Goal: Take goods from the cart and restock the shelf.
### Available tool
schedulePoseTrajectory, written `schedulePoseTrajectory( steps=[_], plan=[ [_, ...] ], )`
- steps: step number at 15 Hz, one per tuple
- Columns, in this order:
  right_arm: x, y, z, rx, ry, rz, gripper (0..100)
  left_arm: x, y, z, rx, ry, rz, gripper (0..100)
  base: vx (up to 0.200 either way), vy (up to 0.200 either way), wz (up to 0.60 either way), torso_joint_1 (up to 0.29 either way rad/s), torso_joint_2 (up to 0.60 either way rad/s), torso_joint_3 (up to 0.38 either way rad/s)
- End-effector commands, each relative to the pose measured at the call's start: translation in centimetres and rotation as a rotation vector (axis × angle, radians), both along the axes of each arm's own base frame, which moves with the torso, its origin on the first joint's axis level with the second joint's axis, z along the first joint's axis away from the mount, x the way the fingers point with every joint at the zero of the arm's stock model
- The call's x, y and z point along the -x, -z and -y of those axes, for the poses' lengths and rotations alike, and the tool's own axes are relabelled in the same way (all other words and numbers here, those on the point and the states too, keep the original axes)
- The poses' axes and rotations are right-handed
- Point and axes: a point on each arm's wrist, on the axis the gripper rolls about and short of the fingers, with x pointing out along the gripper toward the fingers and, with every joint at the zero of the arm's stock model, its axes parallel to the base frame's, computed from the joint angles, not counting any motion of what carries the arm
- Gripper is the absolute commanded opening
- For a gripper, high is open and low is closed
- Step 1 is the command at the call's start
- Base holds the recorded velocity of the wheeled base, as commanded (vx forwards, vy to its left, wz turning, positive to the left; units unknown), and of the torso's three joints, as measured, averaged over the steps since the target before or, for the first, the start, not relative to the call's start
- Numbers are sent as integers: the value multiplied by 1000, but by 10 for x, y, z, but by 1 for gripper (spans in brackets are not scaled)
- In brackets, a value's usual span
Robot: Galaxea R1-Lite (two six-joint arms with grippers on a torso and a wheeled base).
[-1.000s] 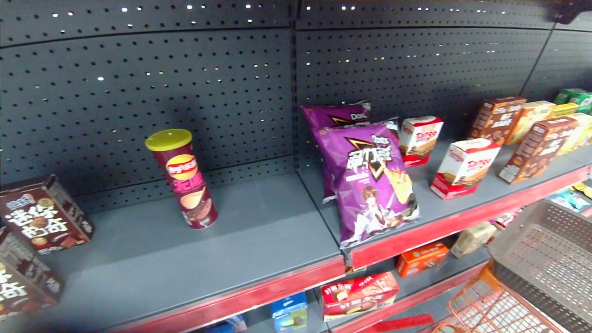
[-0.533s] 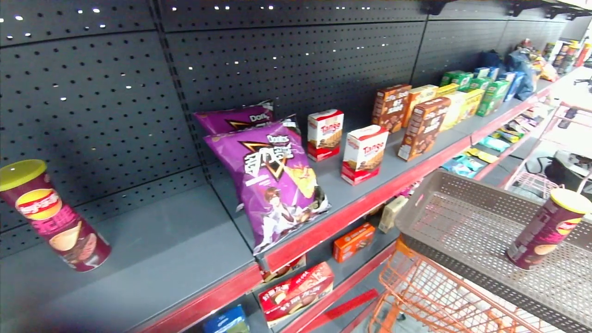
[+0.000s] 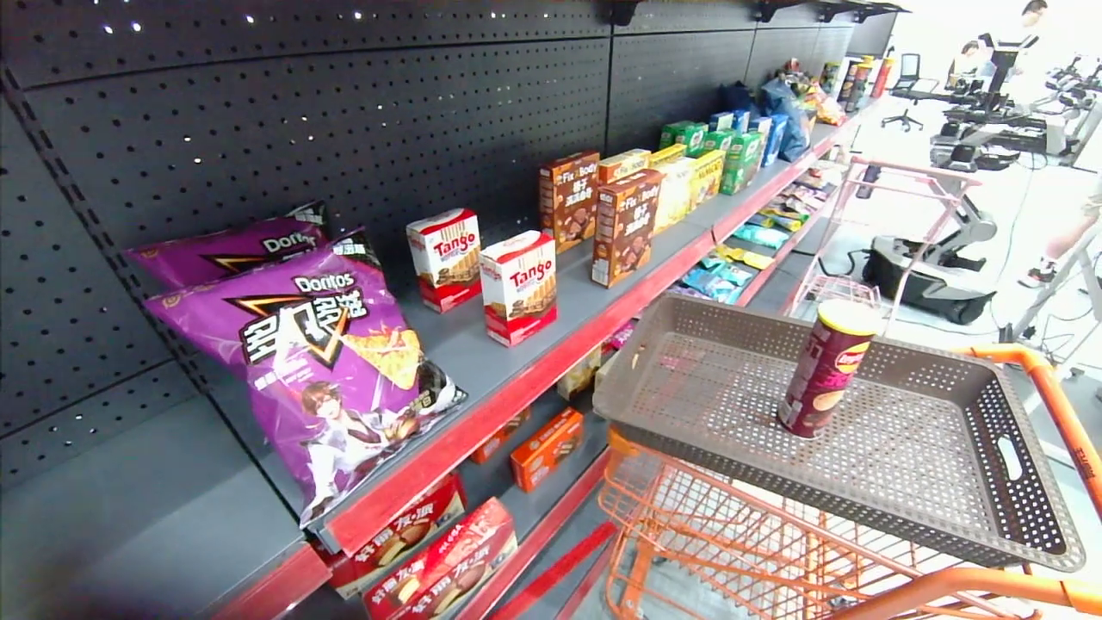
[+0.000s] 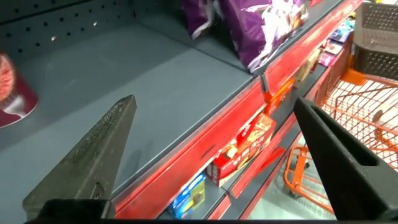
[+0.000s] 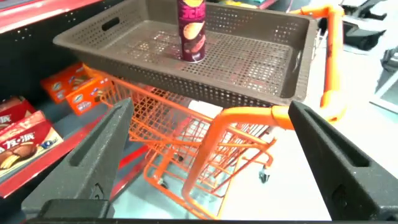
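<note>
Your tray (image 3: 904, 448) sits on top of the orange cart (image 3: 715, 534) and holds a single can (image 3: 826, 370). The can stands upright, nearer the tray's near side.

Your right hand (image 5: 211, 107) points toward the cart. Its fingers are spread wide and it is well apart from the can.

Your left hand (image 4: 214, 106) is just as wide. It hangs over the front edge of the shelf (image 3: 112, 525). A second can (image 4: 12, 90) stands on that shelf off to one side of the hand, apart from both fingers.

Count along the shelf:
- Two purple bags (image 3: 318, 362), one leaning in front of the other.
- Two white-and-red boxes (image 3: 519, 287), upright and just beside the bags.
- Two brown boxes (image 3: 626, 226), upright, next along.
- A row of yellow and green boxes (image 3: 702, 172) beyond those, packed too tightly to count.

On the lower shelf you have two red boxes (image 3: 448, 564) lying flat below the bags. Two orange boxes (image 3: 547, 448) lie farther along, next to the cart.
</note>
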Motion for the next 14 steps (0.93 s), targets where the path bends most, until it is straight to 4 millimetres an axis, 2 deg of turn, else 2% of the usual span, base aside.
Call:
schedulePoseTrajectory(
  steps=[1, 9, 10, 11, 12, 13, 14],
  plan=[
    [0, 0, 0, -1, 0, -2, 100, 0, 0, 0, 1, 0, 0, 100, 0, 0, 0, 0, 0, 0],
    [0, 0, 0, 2, -4, 0, 100, 0, 0, 0, 1, 0, 0, 100, 0, 0, 0, 0, 0, 0],
    [6, -39, 0, -17, 32, 60, 100, 0, 0, 0, -1, 1, 0, 100, 0, 0, 0, 0, 0, 0],
    [-10, -59, 0, -56, 80, -78, 100, 0, 0, 0, 1, 1, 0, 100, 0, 0, 0, 0, 0, 0],
    [-17, -63, 1, -70, 109, -122, 100, 0, 0, 0, 1, 0, 0, 100, 0, 0, 0, 0, 0, 0],
    [-39, -85, 4, -99, 202, -124, 100, 0, 0, 0, -1, 1, 1, 100, 0, 0, 0, 0, 0, 0],
    [-56, -90, 7, -119, 254, -177, 100, 0, 0, 0, 1, 0, 0, 100, 0, 0, 0, 0, 0, 0]
  ],
)
